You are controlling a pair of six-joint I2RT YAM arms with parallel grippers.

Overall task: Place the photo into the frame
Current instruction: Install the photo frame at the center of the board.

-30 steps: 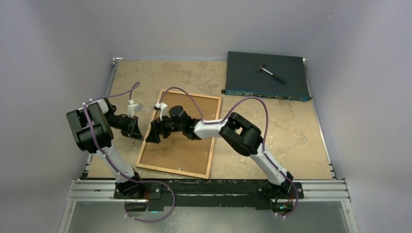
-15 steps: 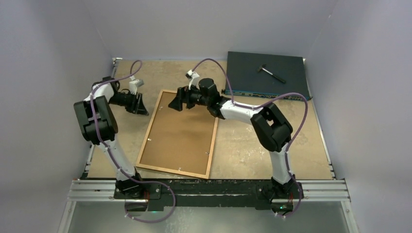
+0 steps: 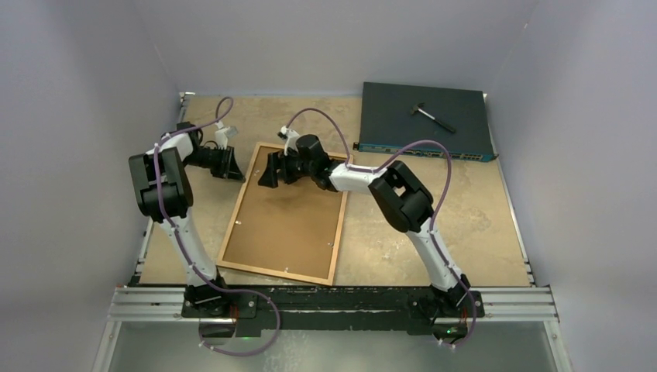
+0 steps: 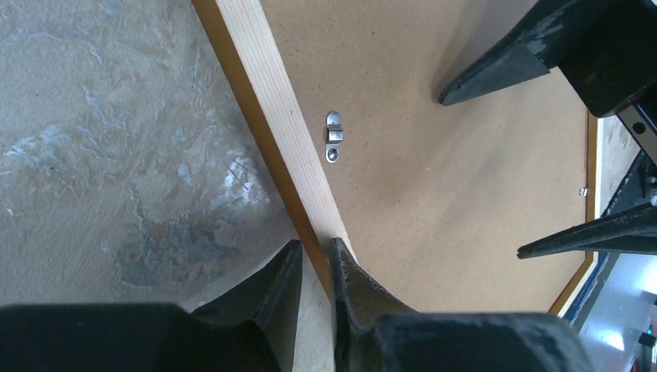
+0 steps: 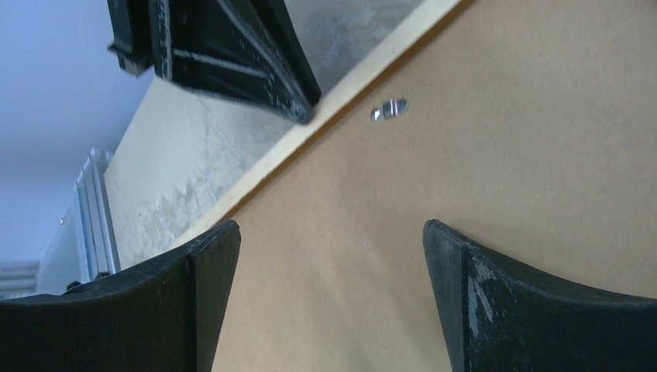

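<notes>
Both grippers moved onto far-left corner of face-down orange-brown wooden frame (image 4: 290, 132).
Left gripper (image 4: 314, 252) nearly together at rail, grip unclear; right gripper (image 5: 331, 229) wide over brown backing board (image 4: 465, 201); photo unseen. I reckon clip stage: small metal clip (image 4: 334, 138) needs turning.

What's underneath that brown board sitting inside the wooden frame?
Only the board shows its plain brown back, lying inside the frame, with a small metal clip near its edge. Whatever lies beneath it is covered, so no view tells whether the photo is there.
</notes>
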